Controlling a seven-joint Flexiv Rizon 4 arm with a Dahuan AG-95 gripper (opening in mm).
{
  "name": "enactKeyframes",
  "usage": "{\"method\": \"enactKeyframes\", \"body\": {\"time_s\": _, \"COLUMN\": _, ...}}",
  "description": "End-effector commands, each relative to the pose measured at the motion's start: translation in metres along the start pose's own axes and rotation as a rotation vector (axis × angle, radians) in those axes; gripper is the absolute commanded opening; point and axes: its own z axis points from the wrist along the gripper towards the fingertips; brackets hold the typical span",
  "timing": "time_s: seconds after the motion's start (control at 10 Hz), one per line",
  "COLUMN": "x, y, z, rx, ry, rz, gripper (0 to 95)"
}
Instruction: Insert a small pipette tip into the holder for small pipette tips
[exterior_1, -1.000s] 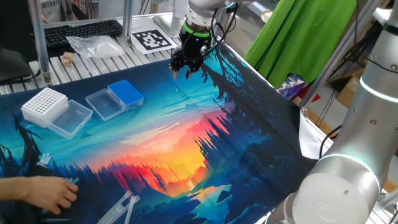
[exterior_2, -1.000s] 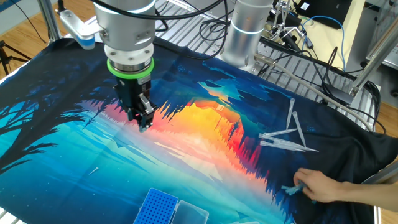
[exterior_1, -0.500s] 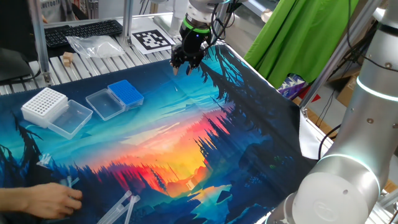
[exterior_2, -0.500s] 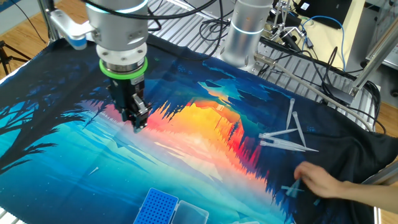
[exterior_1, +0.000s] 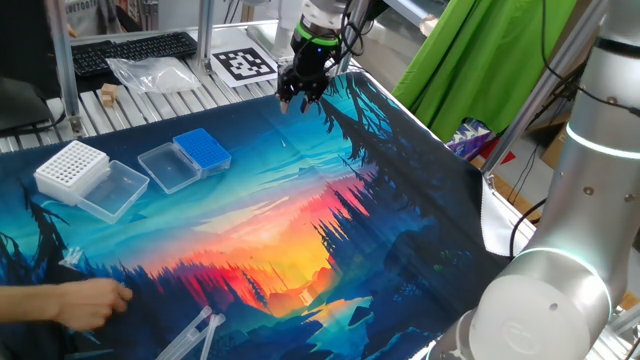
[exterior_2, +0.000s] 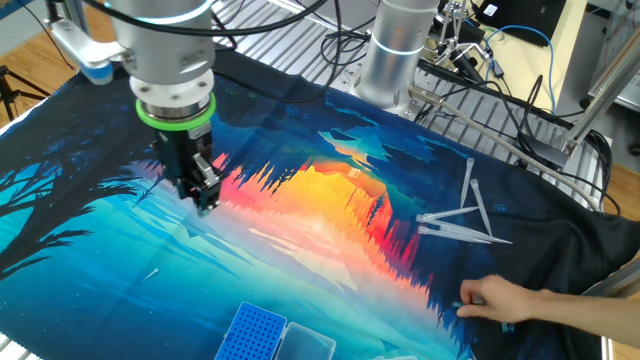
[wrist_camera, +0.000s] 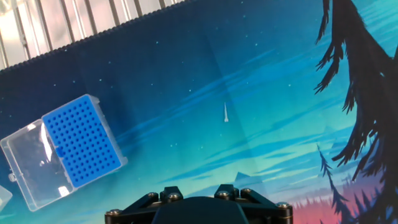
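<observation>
The pincer (exterior_1: 301, 100) hangs above the mat (exterior_1: 300, 200), pointing straight down off a vertical wrist with a green ring (exterior_2: 177, 113) just above it. Its dark fingers (exterior_2: 204, 192) are parted and nothing shows between them, though the hand view catches only the black housing (wrist_camera: 199, 208) at its bottom edge. The silver arm (exterior_2: 165, 45) rises straight up out of frame there.

Below the pincer in the hand view, a small pipette tip (wrist_camera: 225, 112) lies alone on the blue part of the mat, just up from centre, running roughly twelve to six. The holder for small pipette tips (wrist_camera: 81, 142) sits out at nine o'clock from it, well apart, blue grid facing up, clear lid (wrist_camera: 31, 163) swung open flat at its eight o'clock side.

In one fixed view, a white rack (exterior_1: 71, 166) stands at nine o'clock of the blue holder, with a clear lid (exterior_1: 113, 190) beside it. Large pipette tips (exterior_2: 462, 222) lie crossed on the dark end of the mat, and a person's hand (exterior_2: 497, 297) rests at their five o'clock. The metal surface (exterior_1: 150, 95) carries a keyboard (exterior_1: 130, 50) and a printed marker (exterior_1: 245, 64).
</observation>
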Motion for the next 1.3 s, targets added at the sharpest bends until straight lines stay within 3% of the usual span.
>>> {"method": "enactKeyframes", "body": {"time_s": 0.1, "x": -0.001, "y": -0.002, "z": 0.000, "rx": 0.002, "ry": -0.003, "rz": -0.001, "gripper": 38.0}}
{"method": "enactKeyframes", "body": {"time_s": 0.8, "x": -0.026, "y": -0.017, "z": -0.001, "rx": 0.007, "ry": -0.006, "rz": -0.053, "gripper": 38.0}}
{"method": "enactKeyframes", "body": {"time_s": 1.3, "x": -0.028, "y": -0.019, "z": 0.003, "rx": 0.011, "ry": -0.011, "rz": -0.059, "gripper": 38.0}}
